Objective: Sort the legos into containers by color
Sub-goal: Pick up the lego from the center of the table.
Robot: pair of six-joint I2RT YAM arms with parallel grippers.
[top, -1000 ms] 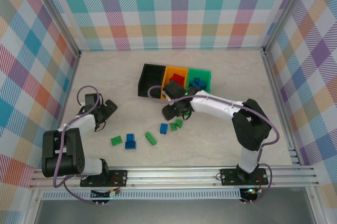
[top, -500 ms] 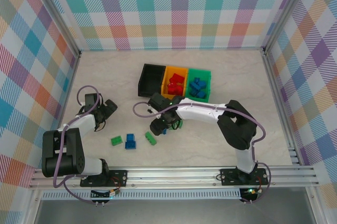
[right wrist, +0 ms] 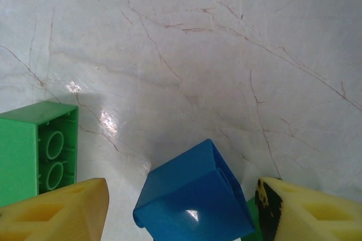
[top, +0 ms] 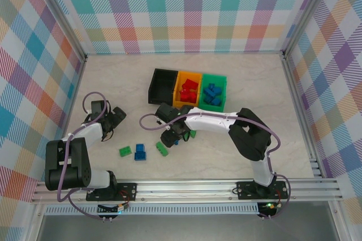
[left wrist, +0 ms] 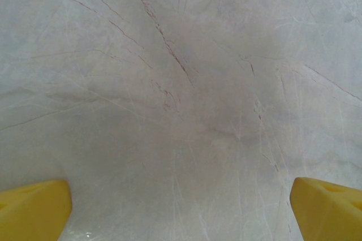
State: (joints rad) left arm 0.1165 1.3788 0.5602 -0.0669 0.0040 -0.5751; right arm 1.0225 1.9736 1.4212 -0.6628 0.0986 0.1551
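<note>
Overhead, the table (top: 249, 77) was fenced by plaid walls (top: 192, 9) on three sides and by a metal rail (top: 186, 187) along the near edge. Broad bare marble lay toward the far wall, on the right side, and around the left arm. Three bins stood touching in a row at mid-table: the black bin (top: 163, 85), the orange bin (top: 197, 77) holding red bricks (top: 189, 88), and the green bin (top: 220, 78) holding blue bricks (top: 212, 94). Nearer the rail, between the two arms, lay a short row of loose bricks (top: 139, 151) in the order green, blue, green, with small gaps between them. The left gripper (top: 117, 117) hung low over empty marble well to the left of that row. Its yellow fingertips (left wrist: 34, 210) were spread wide with nothing between them. The right gripper (top: 171, 137) reached down just in front of the bins, with the arm stretched across the middle of the table. From the wrist, a blue brick (right wrist: 195, 196) sat on the table between its yellow fingers (right wrist: 56, 210). It was glossy and tilted, with smooth faces turned up toward the camera. The fingers stood apart and straddled it. A strip of marble showed between the brick and one finger, while the other finger sat close against it; whether they touched I could not tell. A green brick (right wrist: 37, 159) lay on its side just outside the first finger, with its hollow underside and round tubes showing.
</note>
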